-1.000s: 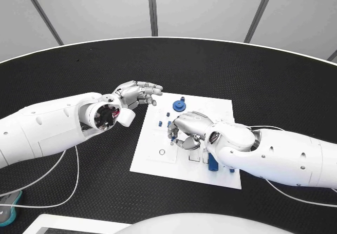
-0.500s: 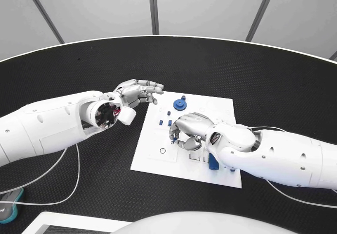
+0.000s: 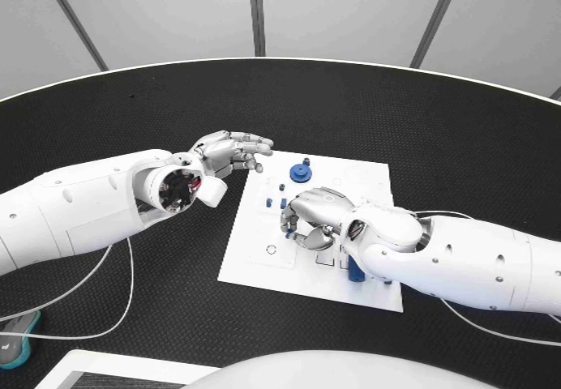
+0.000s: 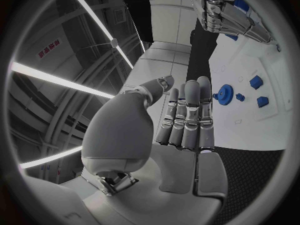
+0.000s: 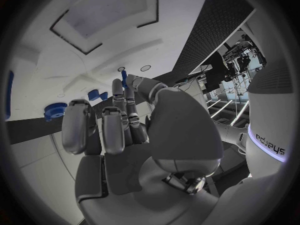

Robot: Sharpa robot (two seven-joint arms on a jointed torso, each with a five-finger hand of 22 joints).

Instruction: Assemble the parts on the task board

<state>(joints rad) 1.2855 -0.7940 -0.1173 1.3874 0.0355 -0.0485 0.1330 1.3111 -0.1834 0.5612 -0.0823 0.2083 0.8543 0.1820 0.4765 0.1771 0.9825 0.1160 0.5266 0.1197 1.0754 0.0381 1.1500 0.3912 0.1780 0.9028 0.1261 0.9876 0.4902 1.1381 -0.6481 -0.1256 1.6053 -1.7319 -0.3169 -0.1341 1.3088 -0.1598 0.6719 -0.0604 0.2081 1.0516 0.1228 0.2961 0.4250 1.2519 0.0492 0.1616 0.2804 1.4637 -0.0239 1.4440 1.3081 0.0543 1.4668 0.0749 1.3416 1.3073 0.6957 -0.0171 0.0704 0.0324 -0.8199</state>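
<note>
While the right robot hand (image 3: 310, 215) pinches a small blue part (image 5: 124, 75) over the board (image 3: 263, 267) at frame centre, the empty left robot hand (image 3: 234, 151) hovers upper left, fingers loosely together; assembly appears incomplete.

I am working in what looks like a robotics lab or test cell, not a home. In front of me is a round black textured table (image 3: 386, 113) with a pale rim, and on it a flat white task board (image 3: 259, 243) carrying small blue plastic parts (image 3: 301, 173). Thin white cables (image 3: 117, 312) trail loose across the tabletop. Behind the table stand plain grey wall panels (image 3: 339, 32) split by dark upright strips. My left wrist view shows long bright ceiling light strips (image 4: 59, 82) overhead.
</note>
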